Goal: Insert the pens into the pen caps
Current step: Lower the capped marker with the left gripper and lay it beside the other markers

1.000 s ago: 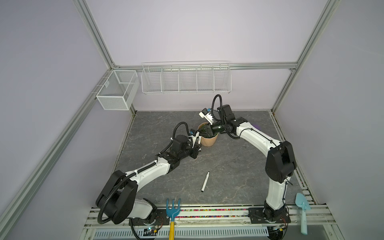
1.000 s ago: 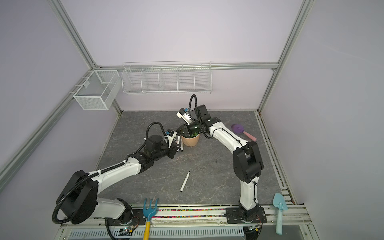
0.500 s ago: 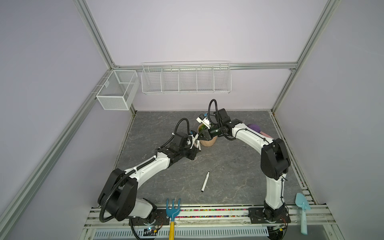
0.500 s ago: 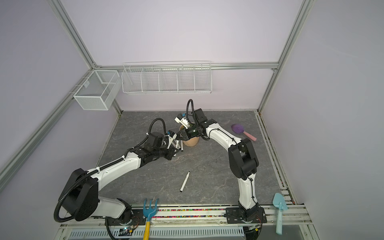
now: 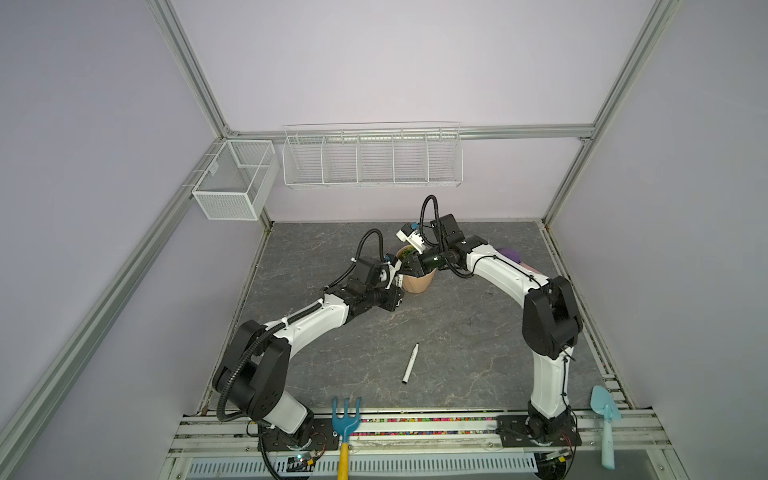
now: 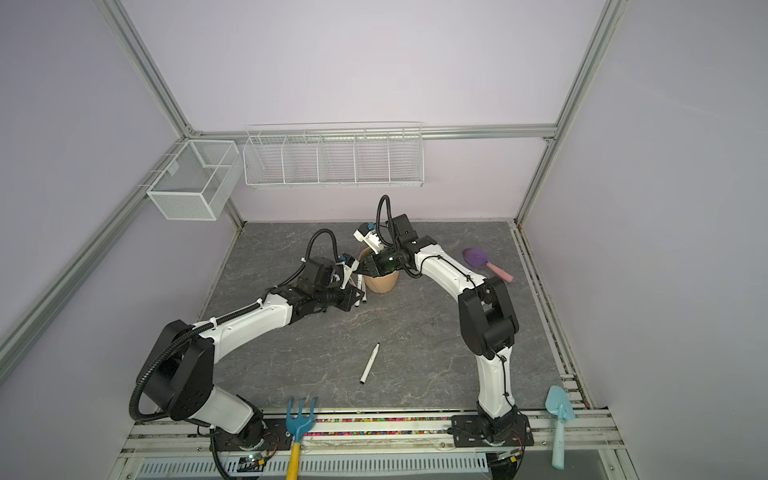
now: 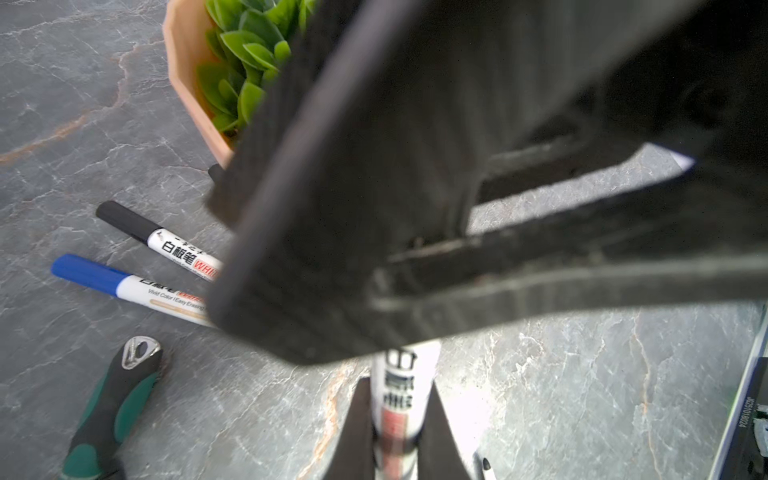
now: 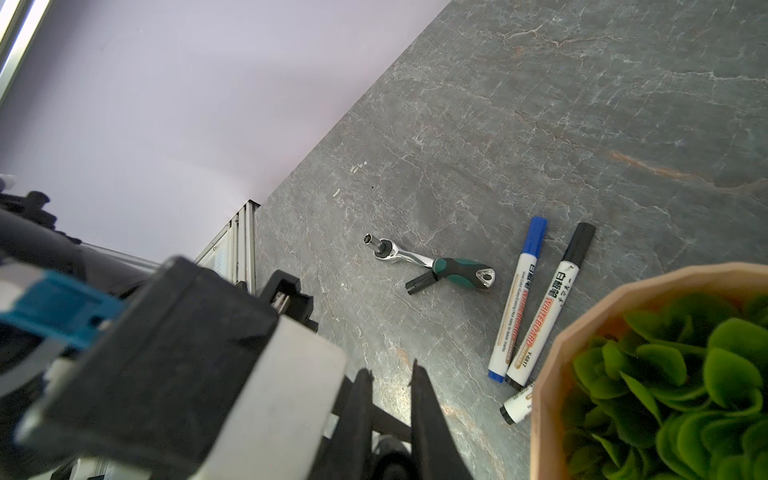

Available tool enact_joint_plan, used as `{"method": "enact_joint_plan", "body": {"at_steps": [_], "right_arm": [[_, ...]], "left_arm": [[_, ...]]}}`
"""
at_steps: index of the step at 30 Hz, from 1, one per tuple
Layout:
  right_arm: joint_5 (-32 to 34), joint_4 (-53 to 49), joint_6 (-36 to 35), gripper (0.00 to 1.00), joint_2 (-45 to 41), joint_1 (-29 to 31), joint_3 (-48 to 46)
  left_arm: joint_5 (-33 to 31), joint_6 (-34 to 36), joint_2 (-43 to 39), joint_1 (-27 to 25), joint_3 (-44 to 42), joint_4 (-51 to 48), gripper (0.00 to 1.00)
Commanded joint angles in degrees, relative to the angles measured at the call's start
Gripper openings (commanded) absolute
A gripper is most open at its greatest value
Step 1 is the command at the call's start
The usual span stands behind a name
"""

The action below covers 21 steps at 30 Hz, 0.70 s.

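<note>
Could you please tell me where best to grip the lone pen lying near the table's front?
Mid-barrel, from straight above: the pen lies flat, on its own, pointing roughly front to back, so jaws should probably close across its slim width.

The tabletop [image 8: 582, 104] is grey with pale veins; the pot [image 8: 548, 415] peach (leaves [image 8: 727, 374] bright green); blue-capped pen [image 8: 517, 299] and black-capped pen [image 8: 548, 307] white-barrelled; wrench [image 8: 432, 262] green-and-black-handled.
</note>
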Motion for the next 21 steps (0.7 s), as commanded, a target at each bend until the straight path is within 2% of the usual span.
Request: {"method": "enact_joint_plan", "body": {"at_steps": [1, 4, 9, 13, 17, 20, 21], "right_arm": [[-9.73, -27.68, -3.45, 0.07, 2.53, 5.86, -7.15], [-11.12, -25.77, -2.19, 0.07, 1.28, 4.91, -6.89], [-14.90, -17.52, 4.13, 0.07, -2.91, 3.04, -6.98], [-16.32, -10.40, 10.35, 0.07, -5.87, 2.35, -6.82], [-16.14, -3.69, 16.45, 0.07, -8.19, 2.22, -6.58], [-15.39, 2.90, 21.81, 0.14, -10.14, 2.09, -6.52], [-15.28, 5.75, 23.86, 0.23, -10.69, 1.95, -6.54]], "left_arm": [[-12.60, -4.69, -1.62, 5.17, 14.25, 74.10, 0.00], [-12.88, -5.14, -1.98, 5.37, 13.72, 74.57, 0.00], [-4.82, -7.85, -5.63, 3.70, 6.40, 67.31, 0.00], [0.43, -3.86, -10.49, -1.53, -3.93, 55.09, 0.00], [2.02, -4.10, -12.44, -6.50, -14.16, 51.34, 0.00], [1.77, -4.68, -11.78, -8.79, -19.65, 52.31, 0.00], [1.19, -4.89, -11.30, -9.04, -21.11, 52.83, 0.00]]}}
